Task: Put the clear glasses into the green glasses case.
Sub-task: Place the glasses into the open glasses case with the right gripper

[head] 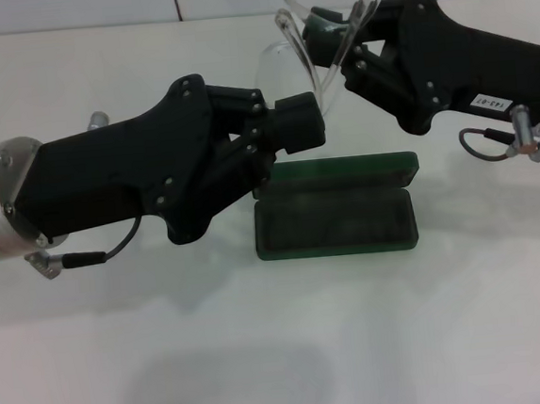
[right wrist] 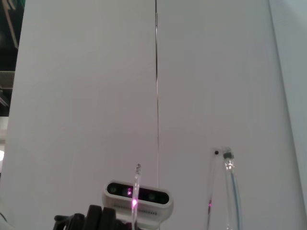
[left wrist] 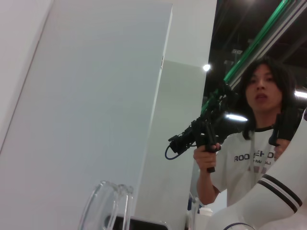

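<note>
Transparent plastic gleams above the table: the clear glasses (head: 317,42) hang in the air at about twelve o'clock in the head view, carried between both arms. The right gripper (head: 331,38), reaching in from two o'clock, is closed on one side of the frame, its green-padded tips pinched on the plastic. The left gripper (head: 309,123), coming from nine o'clock, sits with its fingers drawn together right under the lens, seemingly nipping its lower edge, though the contact itself is hard to make out.

Below them, at about six o'clock from the glasses, the green glasses case (head: 336,218) lies open on the white table (head: 469,317), lid folded back, dark lining bare and nothing inside yet.

Risks, as I judge them: the arms of the glasses appear splayed upward, so unfolded they may overhang the case and jam on its rim. Two grippers pulling unevenly could twist the thin frame or let the slick plastic slip. A low descent by the left gripper could nudge the light case aside.
</note>
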Controlling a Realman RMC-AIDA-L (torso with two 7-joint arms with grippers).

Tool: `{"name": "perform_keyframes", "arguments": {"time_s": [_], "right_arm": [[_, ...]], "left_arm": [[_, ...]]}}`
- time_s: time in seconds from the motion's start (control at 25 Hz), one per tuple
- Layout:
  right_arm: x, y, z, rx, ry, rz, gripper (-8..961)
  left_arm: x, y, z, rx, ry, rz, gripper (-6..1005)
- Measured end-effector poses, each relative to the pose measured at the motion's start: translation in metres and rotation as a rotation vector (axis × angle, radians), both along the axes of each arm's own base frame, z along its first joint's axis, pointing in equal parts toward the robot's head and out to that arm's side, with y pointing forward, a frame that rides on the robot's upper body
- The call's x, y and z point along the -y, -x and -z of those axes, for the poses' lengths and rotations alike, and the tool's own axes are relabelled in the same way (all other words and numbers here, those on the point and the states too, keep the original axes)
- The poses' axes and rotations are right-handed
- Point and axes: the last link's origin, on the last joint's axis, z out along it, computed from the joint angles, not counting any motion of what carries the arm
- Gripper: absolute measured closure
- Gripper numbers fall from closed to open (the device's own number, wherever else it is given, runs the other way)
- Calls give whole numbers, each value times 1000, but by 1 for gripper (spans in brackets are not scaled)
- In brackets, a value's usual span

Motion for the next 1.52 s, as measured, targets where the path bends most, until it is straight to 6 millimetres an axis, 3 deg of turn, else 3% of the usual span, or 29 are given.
{"name": "perform_keyframes", "arguments": {"time_s": [1.0, 1.52], "right_arm": [[6, 16, 30, 158, 100, -109, 845], [4, 14, 28, 149, 56, -95, 845]], "left_arm": [[-1, 0, 0, 12, -14, 0, 958], [-1, 2, 0, 19, -22, -10, 958]]}}
